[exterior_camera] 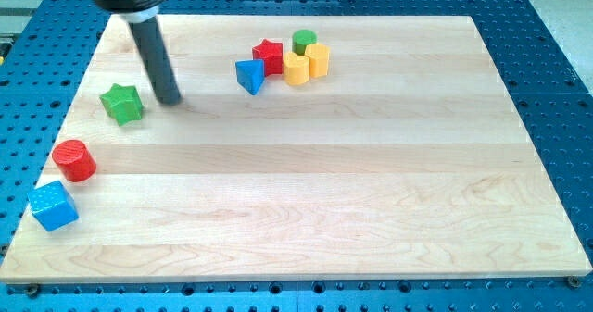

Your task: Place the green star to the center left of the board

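The green star lies near the board's left edge, in the upper half of the view. My tip rests on the board just right of the star, a small gap apart. The dark rod rises up and to the left from the tip to the view's top.
A red cylinder and a blue cube sit at the lower left. At the top centre a blue triangle, a red star, a green cylinder and two yellow blocks cluster together. The wooden board lies on a blue perforated table.
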Robot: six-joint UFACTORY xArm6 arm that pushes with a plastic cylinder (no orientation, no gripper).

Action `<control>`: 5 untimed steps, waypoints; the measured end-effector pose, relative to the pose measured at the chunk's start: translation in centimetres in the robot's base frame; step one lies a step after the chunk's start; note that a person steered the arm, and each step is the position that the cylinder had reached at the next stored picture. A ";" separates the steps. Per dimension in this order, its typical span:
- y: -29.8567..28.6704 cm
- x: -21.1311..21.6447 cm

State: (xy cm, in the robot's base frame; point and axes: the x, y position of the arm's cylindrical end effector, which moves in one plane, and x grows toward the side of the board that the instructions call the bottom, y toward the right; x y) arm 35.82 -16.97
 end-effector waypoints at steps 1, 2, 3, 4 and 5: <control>-2.5 2.5; -3.9 5.5; -2.1 2.4; -6.1 1.7; -7.1 5.0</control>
